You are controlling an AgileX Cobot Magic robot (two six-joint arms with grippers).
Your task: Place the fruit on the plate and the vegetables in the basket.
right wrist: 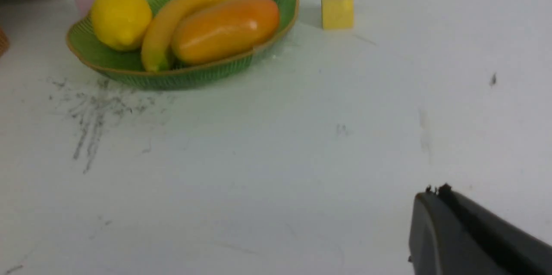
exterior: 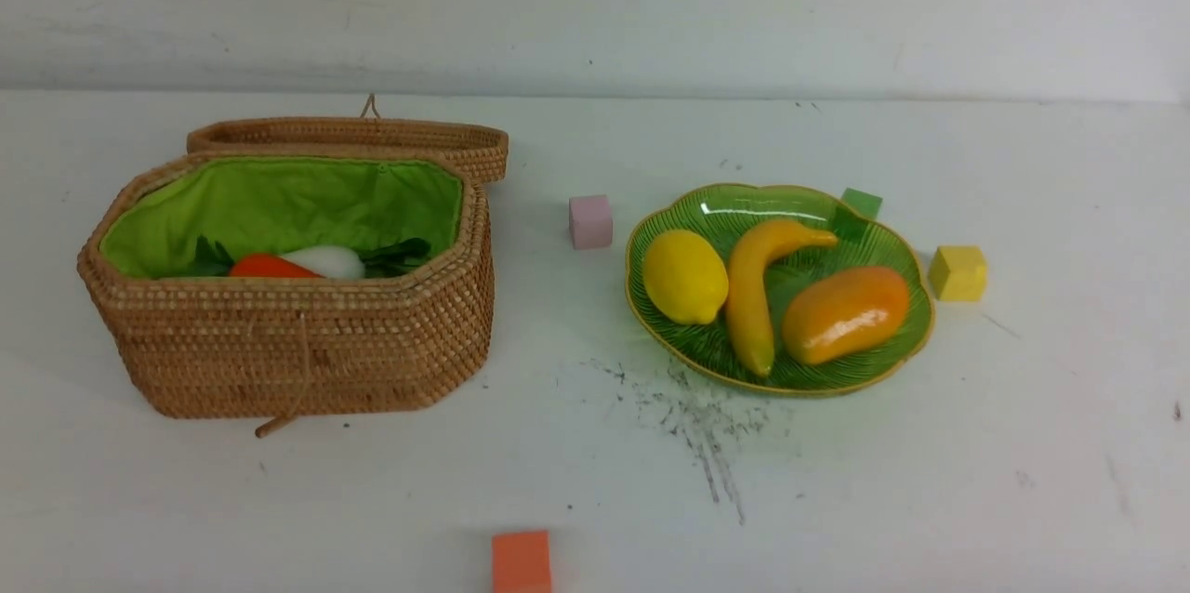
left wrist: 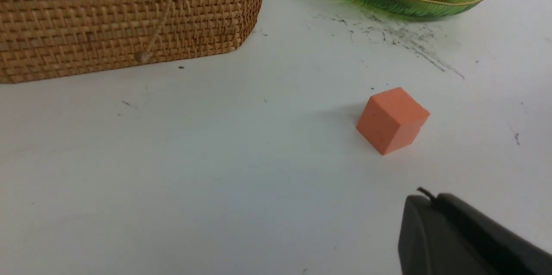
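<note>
Both end effectors (left wrist: 431,206) (right wrist: 435,206) clenched, empty; banana (exterior: 755,294) long axis near-far, stem far-right.

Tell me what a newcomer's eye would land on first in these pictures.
First the green plate right of centre, holding a lemon, a banana and a mango side by side. Next the open wicker basket on the left, its bright green lining showing a carrot and a radish inside. An orange cube sits alone at the near edge.
</note>
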